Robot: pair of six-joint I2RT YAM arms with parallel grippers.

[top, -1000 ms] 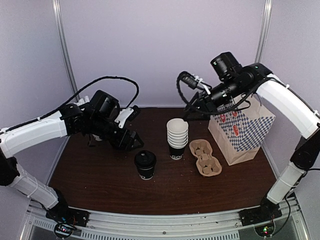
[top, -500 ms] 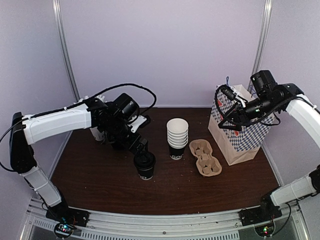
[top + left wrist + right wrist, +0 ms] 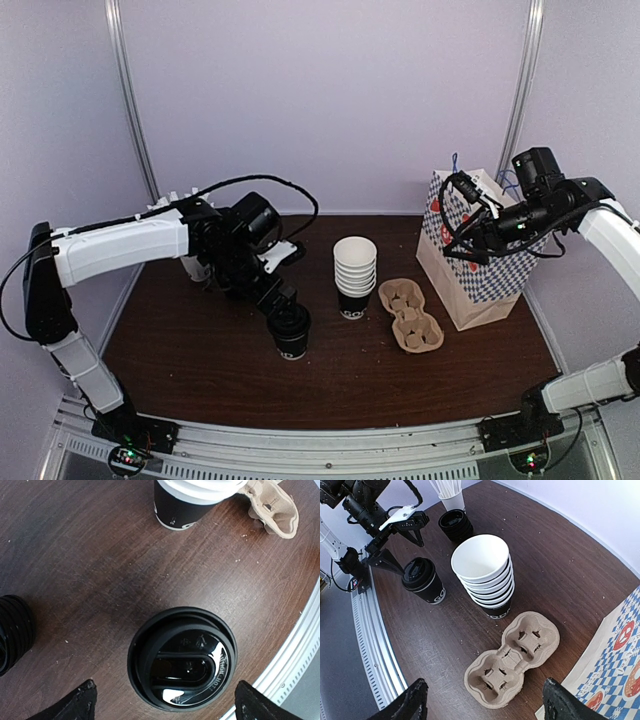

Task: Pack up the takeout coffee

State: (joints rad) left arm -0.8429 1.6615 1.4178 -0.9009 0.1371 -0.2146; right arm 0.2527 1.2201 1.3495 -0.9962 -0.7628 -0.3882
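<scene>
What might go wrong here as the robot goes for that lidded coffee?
The left end effector hangs open over the lid of the coffee; closing on the lid rather than the body might pop it off or tip the cup. The stack of cups stands between the coffee and the bag, so a low carry across might knock it over.

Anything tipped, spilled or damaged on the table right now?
Nothing tipped or spilled: the takeout coffee, cup stack and paper bag all stand upright, and the coffee's lid sits on. Only oddity: pale crumbs scattered across the table, some near the cardboard carrier.
</scene>
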